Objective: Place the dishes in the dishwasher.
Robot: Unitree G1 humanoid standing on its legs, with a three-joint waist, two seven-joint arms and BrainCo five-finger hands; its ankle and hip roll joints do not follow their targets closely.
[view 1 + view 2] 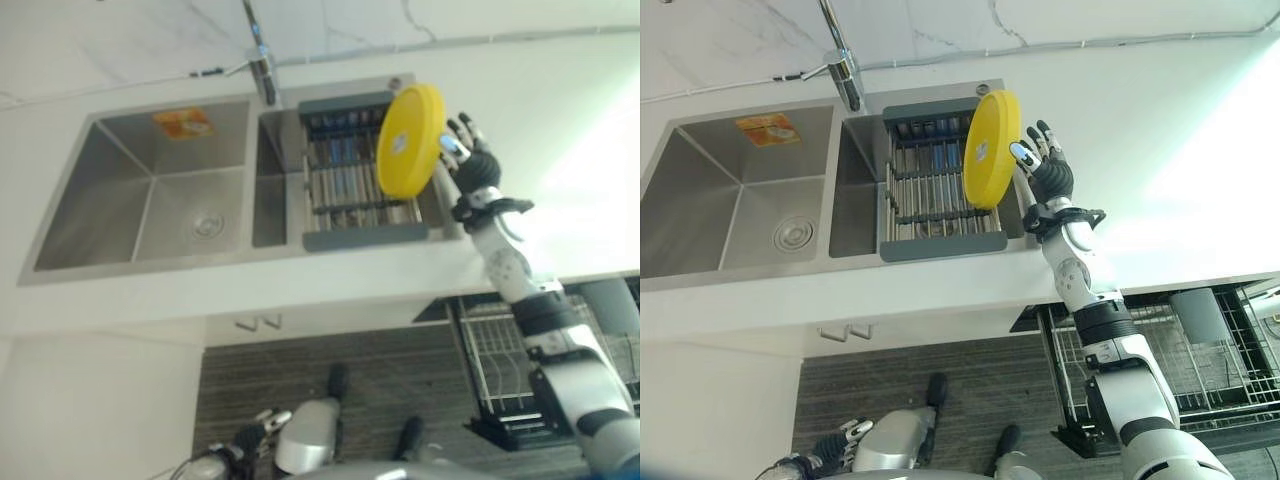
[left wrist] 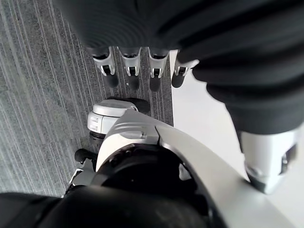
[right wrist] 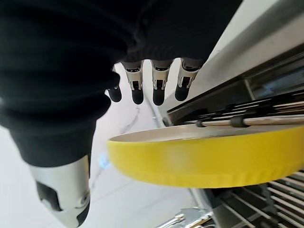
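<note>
Right hand (image 1: 1050, 175), fingers (image 1: 1042, 135) straight, beside the upright yellow plate (image 1: 990, 148) in the sink rack (image 1: 935, 185); left hand (image 2: 142, 28) relaxed.

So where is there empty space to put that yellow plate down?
The left sink basin is bare, and so is the white counter to the right of the sink. The drying rack over the right basin is crowded with bars, and the yellow plate stands there near the right hand. The dishwasher rack below has open wire space.
</note>
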